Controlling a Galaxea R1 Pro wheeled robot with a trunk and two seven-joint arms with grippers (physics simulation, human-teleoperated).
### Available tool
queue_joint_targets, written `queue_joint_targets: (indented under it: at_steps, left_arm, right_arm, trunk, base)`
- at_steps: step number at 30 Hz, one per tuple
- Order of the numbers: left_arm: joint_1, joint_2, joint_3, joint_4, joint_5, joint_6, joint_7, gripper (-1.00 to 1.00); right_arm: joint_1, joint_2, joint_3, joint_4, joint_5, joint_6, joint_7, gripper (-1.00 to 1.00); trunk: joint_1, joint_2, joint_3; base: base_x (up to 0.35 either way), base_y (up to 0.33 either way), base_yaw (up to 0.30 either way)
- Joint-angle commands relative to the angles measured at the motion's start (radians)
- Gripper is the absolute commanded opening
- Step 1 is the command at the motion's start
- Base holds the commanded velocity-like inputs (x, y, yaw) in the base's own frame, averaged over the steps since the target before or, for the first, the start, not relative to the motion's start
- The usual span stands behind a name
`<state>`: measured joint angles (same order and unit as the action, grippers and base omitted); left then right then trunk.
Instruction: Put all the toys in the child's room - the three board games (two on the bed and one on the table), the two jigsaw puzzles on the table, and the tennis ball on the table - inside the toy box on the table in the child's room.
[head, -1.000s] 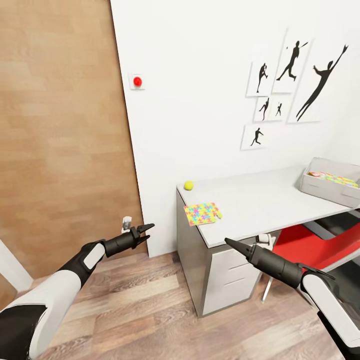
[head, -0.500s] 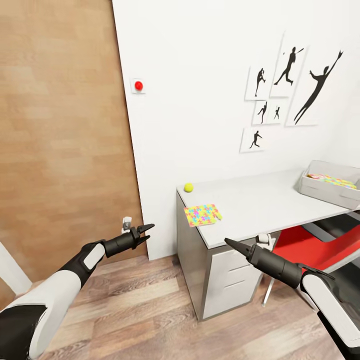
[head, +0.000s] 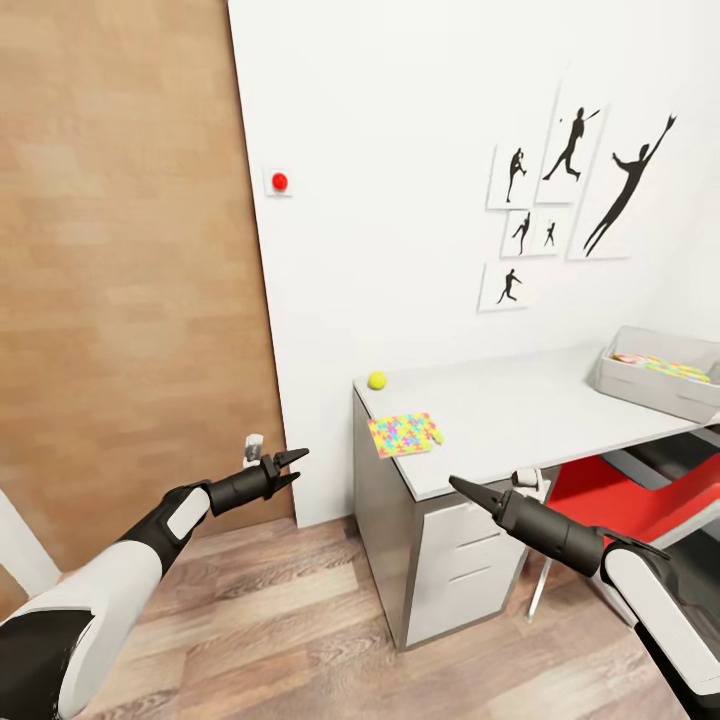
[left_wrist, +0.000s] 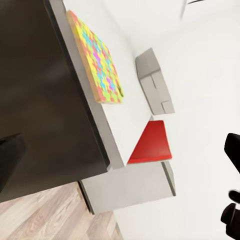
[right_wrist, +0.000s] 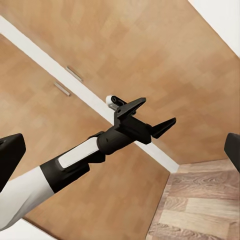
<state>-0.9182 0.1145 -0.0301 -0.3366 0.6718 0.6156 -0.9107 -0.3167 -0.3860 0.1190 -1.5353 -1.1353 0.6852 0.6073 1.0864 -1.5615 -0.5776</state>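
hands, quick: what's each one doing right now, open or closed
Left hand: open, holding nothing.
Right hand: open, holding nothing.

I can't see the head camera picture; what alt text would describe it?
Two black robot grippers, both open, reach toward a pale grey table holding a jigsaw puzzle, a tennis ball and a grey toy box. Behind it is a white wall; a wooden door stands at left.

Both arms are stretched out forward at about the same height, well apart. The left gripper (head: 292, 466) has its fingers spread open, holding nothing. The right gripper (head: 458, 485) is also open and empty.
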Motion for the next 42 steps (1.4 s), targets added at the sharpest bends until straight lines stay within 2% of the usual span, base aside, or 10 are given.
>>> queue_joint_targets:
  at_steps: [1,12,28,31,33,35,36,39,41,42]
  left_arm:
    - [-0.001,0.001,-0.003,0.0,0.007,0.007,-0.001,1.0]
    - [-0.001,0.001,0.014,0.001,0.009,0.009,0.001,1.0]
    - [-0.001,-0.002,0.017,0.002,0.009,0.008,0.005,1.0]
    - [-0.001,-0.002,0.018,0.004,0.009,0.007,0.007,1.0]
    - [-0.001,-0.002,0.018,0.005,0.009,0.008,0.009,1.0]
    - [-0.001,-0.002,0.018,0.005,0.009,0.009,0.01,1.0]
    - [-0.001,-0.002,0.018,0.005,0.009,0.009,0.011,1.0]
    - [-0.001,-0.003,0.019,0.005,0.009,0.011,0.012,1.0]
    - [-0.001,-0.003,0.019,0.006,0.009,0.012,0.013,1.0]
    - [-0.001,-0.003,0.02,0.006,0.009,0.013,0.014,1.0]
  right_arm:
    - [-0.001,-0.001,0.001,0.001,-0.006,0.005,-0.002,1.0]
    - [-0.001,0.001,0.002,0.004,-0.006,0.004,-0.003,1.0]
    - [-0.001,0.001,0.0,-0.012,-0.011,0.009,-0.003,1.0]
    - [-0.014,0.001,-0.003,-0.017,-0.02,0.025,-0.013,1.0]
    - [-0.056,0.0,-0.014,-0.019,-0.04,0.067,-0.028,1.0]
    - [-0.135,0.002,-0.045,-0.013,-0.085,0.15,-0.077,1.0]
    - [-0.153,0.002,-0.052,-0.011,-0.095,0.169,-0.098,1.0]
    - [-0.223,0.026,-0.076,-0.005,-0.134,0.223,-0.244,1.0]
    - [-0.248,0.041,-0.086,-0.004,-0.152,0.235,-0.31,1.0]
    - [-0.274,0.054,-0.095,-0.003,-0.175,0.244,-0.377,1.0]
  trunk:
    - [0.0,-0.001,0.001]
    - [0.0,-0.001,0.006]
    - [0.0,-0.001,0.006]
    - [0.0,-0.001,0.006]
    - [0.0,-0.001,0.006]
    - [0.0,-0.001,0.006]
    - [0.0,-0.001,0.006]
    - [0.0,-0.001,0.006]
    - [0.0,-0.001,0.006]
    - [0.0,-0.001,0.006]
  base:
    - [0.05,0.0,0.0]
    - [0.126,0.0,0.0]
    - [0.053,0.0,0.0]
    - [0.004,0.0,0.0]
    - [0.002,0.0,0.0]
    - [0.0,0.0,0.0]
    - [0.0,0.0,0.0]
    - [0.0,0.0,0.0]
    - [0.0,0.0,0.0]
    - [0.0,0.0,0.0]
